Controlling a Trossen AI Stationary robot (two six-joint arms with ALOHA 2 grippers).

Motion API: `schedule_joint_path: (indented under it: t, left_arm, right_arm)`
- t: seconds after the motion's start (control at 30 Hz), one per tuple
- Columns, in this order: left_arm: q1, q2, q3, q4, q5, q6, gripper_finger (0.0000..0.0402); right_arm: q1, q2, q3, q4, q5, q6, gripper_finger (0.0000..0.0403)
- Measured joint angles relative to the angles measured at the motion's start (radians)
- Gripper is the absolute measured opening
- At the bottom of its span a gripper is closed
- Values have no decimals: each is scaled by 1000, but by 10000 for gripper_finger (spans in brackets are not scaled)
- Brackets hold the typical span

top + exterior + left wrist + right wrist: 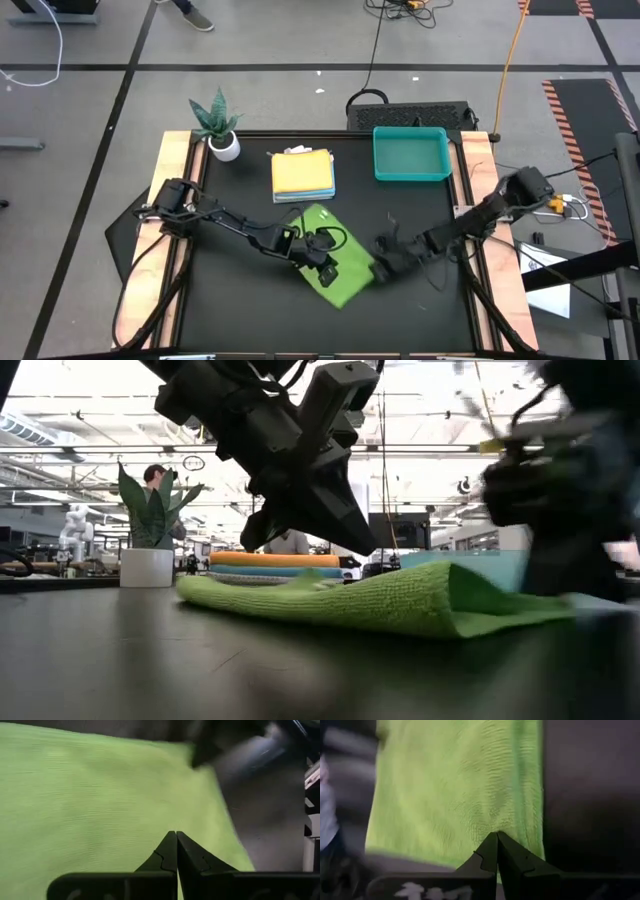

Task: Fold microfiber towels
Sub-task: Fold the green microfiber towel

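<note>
Judging the fold half done, both pressed-together end effectors, left end effector and right end effector, needed to pinch matching corners of the lime green towel lying mid-worktop.

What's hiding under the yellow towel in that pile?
Under the yellow-orange towel a light blue towel peeks out, with a pale edge below that. How many more towels lie in the stack cannot be seen, because the top one covers them.
</note>
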Motion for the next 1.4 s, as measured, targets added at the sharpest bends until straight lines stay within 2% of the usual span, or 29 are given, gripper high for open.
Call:
schedule_joint_path:
  t: [0.07,0.17,0.27,0.4,0.53,0.7,0.83,1.17,1.4]
  left_arm:
    - [-9,0,0,3,0,-5,0]
    - [-23,0,0,3,-1,-8,0]
    - [-33,0,0,2,-11,-8,0]
    - [-26,0,0,-9,-22,-3,0]
    - [14,0,1,-12,-34,32,0]
    - [103,20,2,-17,-18,106,0]
    - [160,59,2,-21,24,142,0]
    - [222,93,4,-6,39,189,0]
    - [234,108,2,58,43,189,0]
  right_arm:
    - [78,3,-5,93,-14,32,0]
    - [163,-21,-1,267,-4,-1,0]
    - [199,-74,0,288,65,-102,0]
    - [152,-115,0,215,137,-245,0]
    - [68,-75,-3,188,81,-354,0]
    - [59,-22,-2,200,49,-403,0]
    - [74,16,-1,176,49,-398,0]
    - [154,104,2,207,40,-282,0]
    - [213,66,-1,328,-16,-260,0]
